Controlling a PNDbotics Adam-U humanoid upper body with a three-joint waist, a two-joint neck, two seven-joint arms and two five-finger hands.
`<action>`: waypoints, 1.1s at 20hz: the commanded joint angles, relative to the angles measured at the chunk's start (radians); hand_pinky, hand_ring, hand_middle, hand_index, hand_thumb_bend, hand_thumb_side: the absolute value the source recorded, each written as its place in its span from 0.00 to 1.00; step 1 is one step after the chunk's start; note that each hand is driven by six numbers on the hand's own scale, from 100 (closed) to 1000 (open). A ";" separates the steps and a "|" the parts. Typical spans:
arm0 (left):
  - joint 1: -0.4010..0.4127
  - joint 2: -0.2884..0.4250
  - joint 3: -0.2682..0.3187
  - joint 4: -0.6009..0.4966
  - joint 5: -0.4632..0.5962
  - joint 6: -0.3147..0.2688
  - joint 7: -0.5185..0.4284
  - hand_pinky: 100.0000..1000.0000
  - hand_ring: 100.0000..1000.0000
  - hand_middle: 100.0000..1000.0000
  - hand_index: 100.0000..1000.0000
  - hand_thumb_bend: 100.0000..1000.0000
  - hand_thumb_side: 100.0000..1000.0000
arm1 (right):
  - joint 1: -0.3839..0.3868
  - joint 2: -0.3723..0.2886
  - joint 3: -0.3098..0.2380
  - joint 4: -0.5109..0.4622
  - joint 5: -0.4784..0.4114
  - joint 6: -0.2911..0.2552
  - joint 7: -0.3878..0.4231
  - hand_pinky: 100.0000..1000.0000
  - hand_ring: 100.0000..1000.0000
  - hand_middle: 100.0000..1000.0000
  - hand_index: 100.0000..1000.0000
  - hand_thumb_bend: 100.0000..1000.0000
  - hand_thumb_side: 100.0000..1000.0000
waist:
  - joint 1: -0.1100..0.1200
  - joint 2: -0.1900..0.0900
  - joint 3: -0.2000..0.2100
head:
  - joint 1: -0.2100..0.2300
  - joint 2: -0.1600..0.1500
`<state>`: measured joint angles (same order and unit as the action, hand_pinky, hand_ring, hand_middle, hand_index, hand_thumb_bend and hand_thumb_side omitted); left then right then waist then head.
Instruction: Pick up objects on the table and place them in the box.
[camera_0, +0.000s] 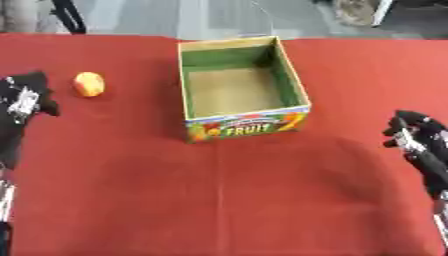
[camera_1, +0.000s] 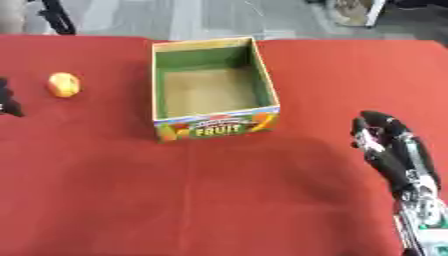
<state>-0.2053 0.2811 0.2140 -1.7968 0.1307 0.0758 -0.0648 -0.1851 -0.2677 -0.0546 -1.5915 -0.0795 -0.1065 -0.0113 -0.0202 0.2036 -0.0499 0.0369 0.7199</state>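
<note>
Box (camera_0: 241, 129): sitting open on the red table (camera_0: 219, 200).
Fruit (camera_0: 88, 84): lying left of box, apparently orange.
Left hand (camera_0: 24, 100): hovering left of fruit, fingers unclear, cannot tell.
Right hand (camera_1: 385, 137): resting right of box, fingers relaxed, holding nothing.

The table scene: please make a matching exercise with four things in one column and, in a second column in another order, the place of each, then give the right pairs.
Things:
1. orange fruit
2. box
3. left hand
4. right hand

Places:
A. middle of the red table, toward the far side, nothing inside
B. right edge, nearer than the box
C. on the cloth to the left of the box, apart from it
D. left edge, just beside the fruit, not touching it

Pairs: 1-C, 2-A, 3-D, 4-B
</note>
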 joint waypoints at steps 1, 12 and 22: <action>-0.009 0.013 0.005 -0.026 -0.005 0.001 0.000 0.43 0.41 0.43 0.58 0.41 0.46 | -0.009 -0.012 -0.008 -0.013 0.006 -0.002 0.000 0.51 0.59 0.57 0.73 0.16 0.34 | 0.000 -0.010 -0.001 | -0.003 0.008; -0.019 0.033 0.009 -0.024 -0.021 -0.003 0.005 0.43 0.41 0.43 0.58 0.42 0.43 | -0.008 -0.012 -0.008 -0.013 0.006 -0.002 0.000 0.51 0.59 0.57 0.73 0.16 0.33 | -0.001 -0.011 -0.001 | -0.004 0.009; -0.238 0.305 -0.028 0.205 -0.464 -0.110 -0.047 0.51 0.51 0.54 0.68 0.38 0.04 | -0.003 -0.018 -0.003 -0.011 0.007 -0.001 0.004 0.51 0.59 0.57 0.73 0.15 0.33 | 0.008 -0.020 -0.015 | 0.011 0.011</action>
<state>-0.4238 0.5175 0.1939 -1.6236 -0.2625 -0.0118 -0.0997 -0.1837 -0.2678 -0.0543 -1.5914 -0.0795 -0.1065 -0.0100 -0.0139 0.2002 -0.0656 0.0428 0.7276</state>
